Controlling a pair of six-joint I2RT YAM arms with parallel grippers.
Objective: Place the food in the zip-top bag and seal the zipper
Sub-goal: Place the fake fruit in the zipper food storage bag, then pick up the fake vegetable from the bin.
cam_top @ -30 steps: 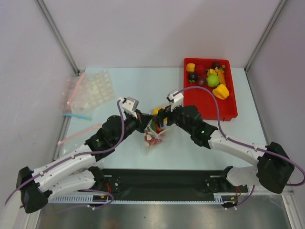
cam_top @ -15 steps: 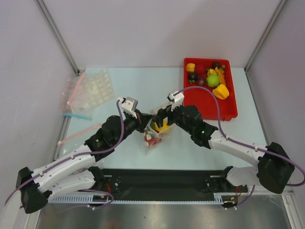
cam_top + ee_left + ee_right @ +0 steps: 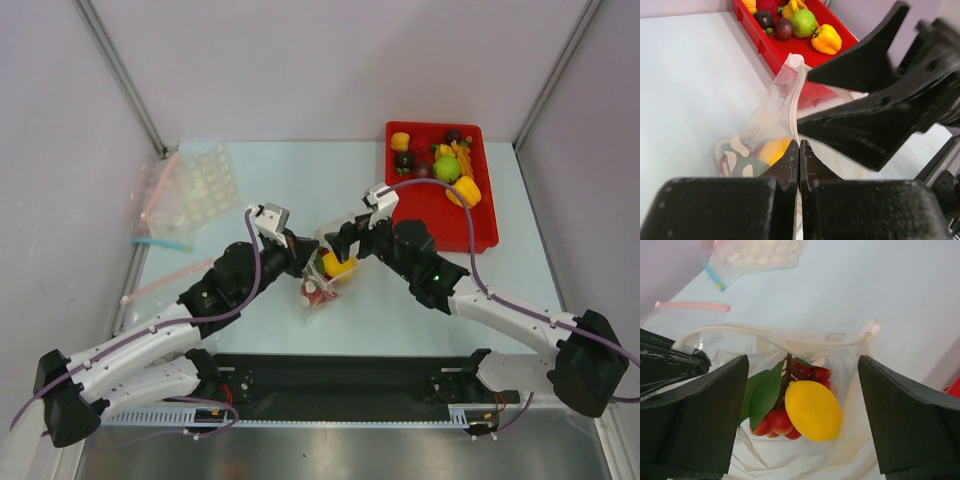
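The zip-top bag lies mid-table, its mouth held open. My left gripper is shut on the bag's whitish zipper rim; the jaws meet on the plastic. My right gripper is open and empty just above the mouth. In the right wrist view a yellow lemon, red strawberries and a green leaf lie inside the bag, between my open fingers. The zipper is unsealed. More food sits in the red tray.
The red tray stands at the back right, close behind my right arm. Clear bags with a white dimpled sheet, a blue strip and a pink strip lie at the back left. Frame posts rise at both back corners.
My right gripper carried the yellow lemon down into the bag, let it go, then rose a little. My left gripper kept its hold on the rim.
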